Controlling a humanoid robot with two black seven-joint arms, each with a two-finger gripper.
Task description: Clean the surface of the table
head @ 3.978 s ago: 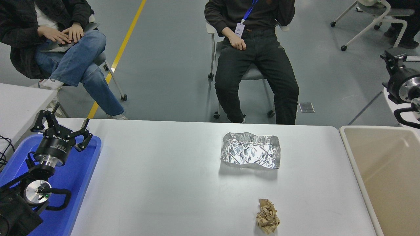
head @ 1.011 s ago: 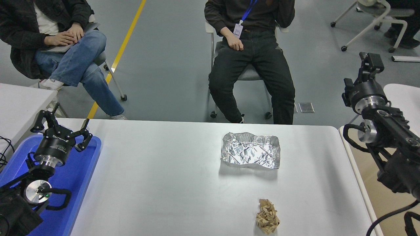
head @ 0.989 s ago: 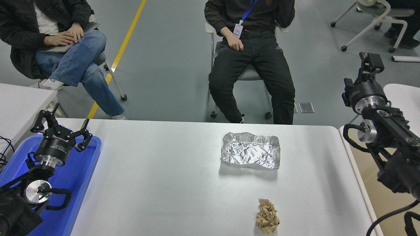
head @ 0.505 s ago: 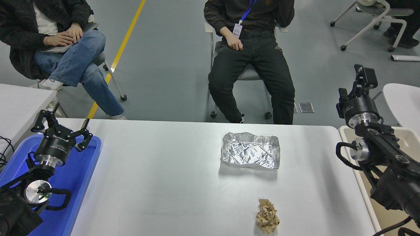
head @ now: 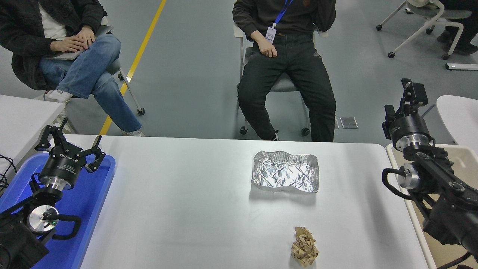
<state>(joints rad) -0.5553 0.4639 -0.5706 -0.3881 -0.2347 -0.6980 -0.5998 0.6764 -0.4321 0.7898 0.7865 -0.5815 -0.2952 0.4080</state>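
Observation:
The table surface (head: pixel 186 209) is a wide white top. On it sit a crumpled foil tray (head: pixel 285 172) right of centre and a ball of crumpled brown paper (head: pixel 304 246) near the front edge. My right gripper (head: pixel 409 93) is held up beyond the table's right end, above the far corner of a beige bin, pointing away from me and holding nothing that I can see. It is well right of the foil tray. My left gripper (head: pixel 71 142) is parked open over a blue tray at the lower left.
The blue tray (head: pixel 91 201) lies on the table's left end. The beige bin (head: pixel 459 157) stands against the right end. Two people (head: pixel 287 56) sit on chairs at the far side. A small white table (head: pixel 22 116) is at the left and a round one (head: pixel 457 112) at the right.
My right arm has swung in from the right edge and come down over the bin's far corner, sinking a little more in the last half second. The left arm, foil tray and paper have not moved.

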